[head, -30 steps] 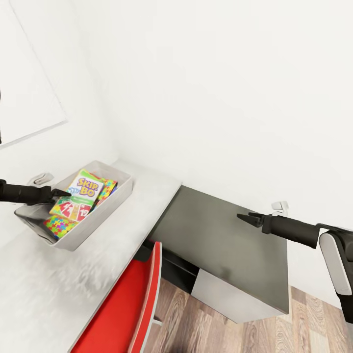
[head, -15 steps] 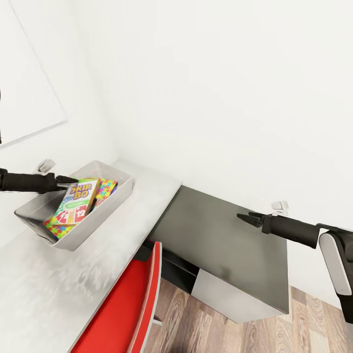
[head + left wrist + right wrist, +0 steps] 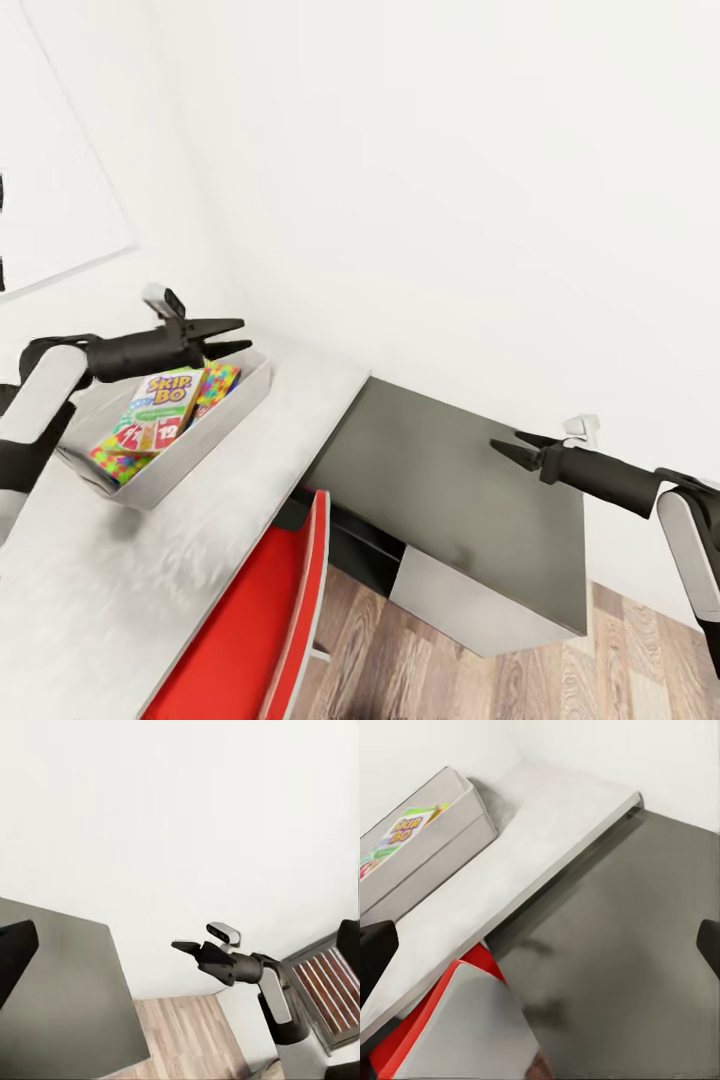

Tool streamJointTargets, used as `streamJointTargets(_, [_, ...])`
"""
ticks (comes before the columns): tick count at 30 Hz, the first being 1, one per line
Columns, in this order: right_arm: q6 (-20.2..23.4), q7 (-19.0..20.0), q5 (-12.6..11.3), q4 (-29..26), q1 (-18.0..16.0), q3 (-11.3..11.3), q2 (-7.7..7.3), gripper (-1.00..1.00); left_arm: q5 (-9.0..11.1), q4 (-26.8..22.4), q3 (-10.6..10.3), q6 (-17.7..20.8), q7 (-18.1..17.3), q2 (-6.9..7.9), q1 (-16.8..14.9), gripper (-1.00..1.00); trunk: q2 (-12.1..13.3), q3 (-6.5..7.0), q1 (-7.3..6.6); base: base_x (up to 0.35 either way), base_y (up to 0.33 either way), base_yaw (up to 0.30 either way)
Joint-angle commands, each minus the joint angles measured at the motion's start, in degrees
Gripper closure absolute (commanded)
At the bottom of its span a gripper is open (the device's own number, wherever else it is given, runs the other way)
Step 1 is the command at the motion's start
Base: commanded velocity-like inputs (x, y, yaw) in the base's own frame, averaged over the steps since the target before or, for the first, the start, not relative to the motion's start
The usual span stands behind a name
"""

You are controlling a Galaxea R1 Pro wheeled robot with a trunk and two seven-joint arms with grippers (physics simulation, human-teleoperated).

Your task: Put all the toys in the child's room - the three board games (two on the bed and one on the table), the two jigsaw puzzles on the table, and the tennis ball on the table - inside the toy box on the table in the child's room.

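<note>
1. The "SKIP BO" board game lies inside the toy box on the white table, propped at a slant on a jigsaw puzzle rather than flat; a bump to the box could slide it up against the sloping wall, or over it.
2. The left gripper hangs just above the box's far rim, fingers spread apart and holding nothing (from where I stand, it looks finished with that box). If the arm swings low from there, it could clip the rim and shove the whole bin toward the table edge, which is not far off.
3. The right gripper floats over the dark grey corner section, its jaws parted and empty, well apart from the toys.
4. The red chair sits tucked close under the table; a careless turn of the base might catch it.
5. I cannot tell whether the ball or the other games are already in the bin, so leaving too soon is a risk.
</note>
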Motion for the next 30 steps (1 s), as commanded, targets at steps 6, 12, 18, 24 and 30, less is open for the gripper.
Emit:
streamJointTargets(6, [1.0, -0.2, 0.0, 0.0, 1.1, -6.4, -2.46, -1.00, 8.1, -17.6, -3.3, 0.3, 42.7, -23.92, 6.0, -1.00, -0.1, 0.38, 0.02, -0.167, -0.040, -0.046])
streamJointTargets(12, [0.9, 0.1, -0.1, 0.0, 4.9, -10.6, -6.57, -1.00, 11.3, -19.3, -6.4, 0.3, 51.6, -28.50, 6.4, -1.00, -0.1, 0.94, 0.02, -0.016, -0.003, -0.074])
streamJointTargets(18, [0.8, 0.1, -0.1, -0.1, 6.3, -14.5, -7.57, -1.00, 14.8, -19.6, -7.0, 0.2, 60.2, -31.44, 6.7, -1.00, -0.1, 1.50, 0.02, -0.002, 0.000, -0.077])
streamJointTargets(24, [0.9, 0.9, -0.1, -0.1, 6.5, -14.5, -7.59, -1.00, 17.5, -21.0, -7.1, 0.1, 61.7, -32.06, 9.9, -1.00, -0.1, 2.06, 0.02, -0.006, -0.005, -0.080])
streamJointTargets(30, [0.9, 1.0, -0.1, -0.1, 6.6, -14.4, -7.62, -1.00, 17.7, -21.2, -7.1, 0.0, 61.9, -32.19, 10.7, -1.00, -0.1, 2.63, 0.02, -0.137, -0.130, -0.080])
